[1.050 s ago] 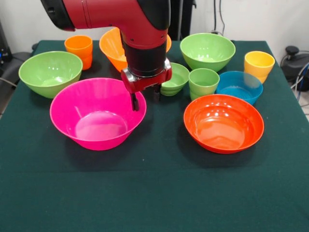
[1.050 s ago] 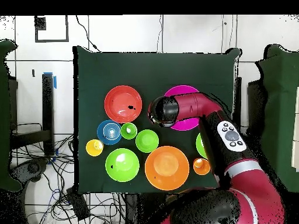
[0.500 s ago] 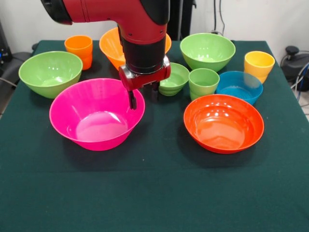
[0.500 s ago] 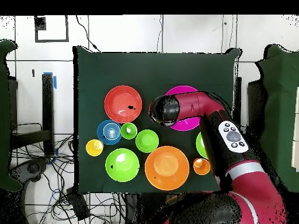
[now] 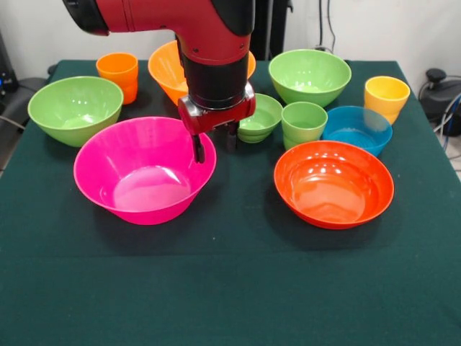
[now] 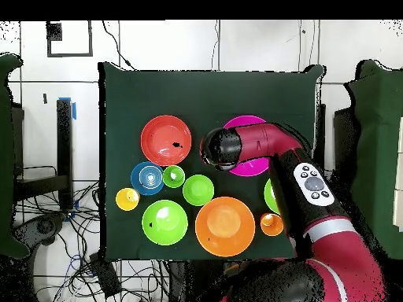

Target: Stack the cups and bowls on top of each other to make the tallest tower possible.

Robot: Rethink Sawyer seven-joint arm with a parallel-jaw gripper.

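A large pink bowl (image 5: 144,180) (image 6: 249,124) sits left of centre on the green cloth. My gripper (image 5: 215,144) hangs open over its right rim, with one finger (image 5: 198,148) inside the bowl and the other outside. From overhead the wrist (image 6: 222,148) hides the fingers. A red-orange bowl (image 5: 333,184) (image 6: 166,140) sits to the right. Behind it are a blue bowl (image 5: 358,128), a green cup (image 5: 303,122) and a small green bowl (image 5: 261,115). A yellow cup (image 5: 386,97) and an orange cup (image 5: 118,72) stand at the back corners. No tower is in view.
Two light green bowls (image 5: 75,108) (image 5: 310,76) and an orange bowl (image 5: 166,72) stand along the back, the orange one partly behind the arm. The cloth's front half (image 5: 230,288) holds nothing. Cables and gear lie off the table's right edge (image 5: 439,90).
The gripper has risen a little and shifted slightly left at the pink bowl's rim, mostly before half a second ago. The bowls and cups have stayed put.
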